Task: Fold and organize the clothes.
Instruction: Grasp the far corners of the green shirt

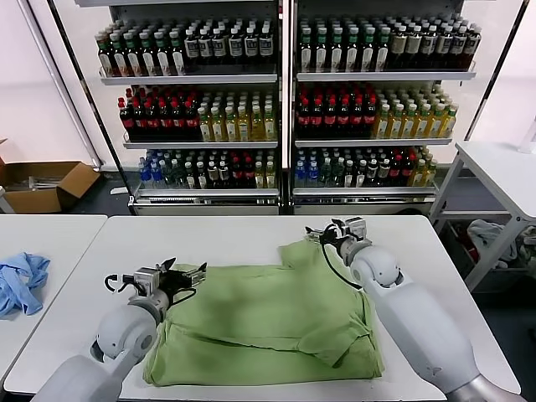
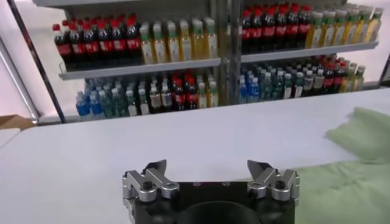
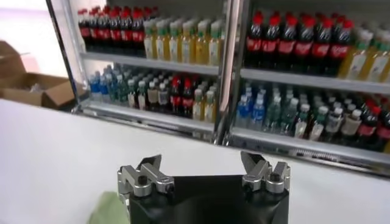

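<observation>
The light green polo shirt (image 1: 268,322) lies partly folded on the white table (image 1: 218,234), one sleeve corner raised toward the back right. My left gripper (image 1: 186,273) is open and empty, just above the shirt's back left edge. In the left wrist view, the left gripper (image 2: 209,170) has its jaws wide apart over bare table, with the shirt (image 2: 347,182) beside it. My right gripper (image 1: 322,234) is open and empty at the shirt's back right corner. In the right wrist view, the right gripper (image 3: 201,163) holds nothing, and a bit of green cloth (image 3: 109,210) shows below it.
A light blue garment (image 1: 21,280) lies on a separate table at the left. Drink shelves (image 1: 276,109) full of bottles stand behind the table. A cardboard box (image 1: 46,184) sits on the floor at the left, and another white table (image 1: 502,167) stands at the right.
</observation>
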